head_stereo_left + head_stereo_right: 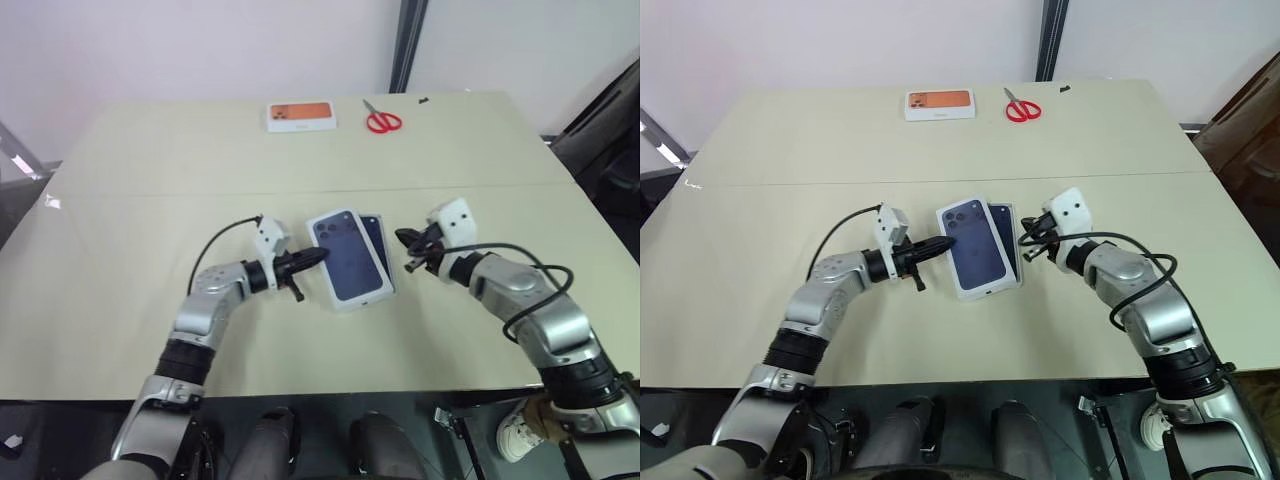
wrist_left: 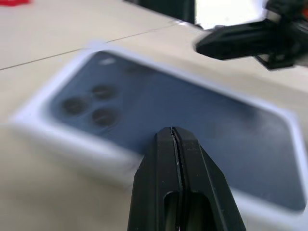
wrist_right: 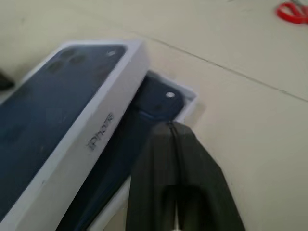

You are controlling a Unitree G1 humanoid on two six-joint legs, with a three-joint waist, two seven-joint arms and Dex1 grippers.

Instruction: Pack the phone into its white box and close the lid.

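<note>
Closed black fingers of the left gripper (image 2: 175, 139) sit nearest the lens in the left wrist view, tips pressed together and holding nothing, just beside the near long side of the lid (image 1: 346, 258), a white rectangular box top printed with a dark blue phone picture. The lid lies skewed, overlapping the white box (image 3: 190, 103), a shallow white cardboard tray. The phone (image 3: 156, 98), a slim dark navy-blue handset, already lies inside that tray; one strip of it shows along the lid's far side.

Step in hand, by judgement: closing the lid. Packing appears done; seating remains. The lid is neither aligned with the tray nor pushed down over it.

The right gripper (image 1: 410, 251) is likewise closed and empty, near the tray's exposed long side, not touching it.

Next move calls for squaring the lid over the tray, probably by nudging from both sides, then pressing it down evenly. Risk: pushing the tray askew.
</note>
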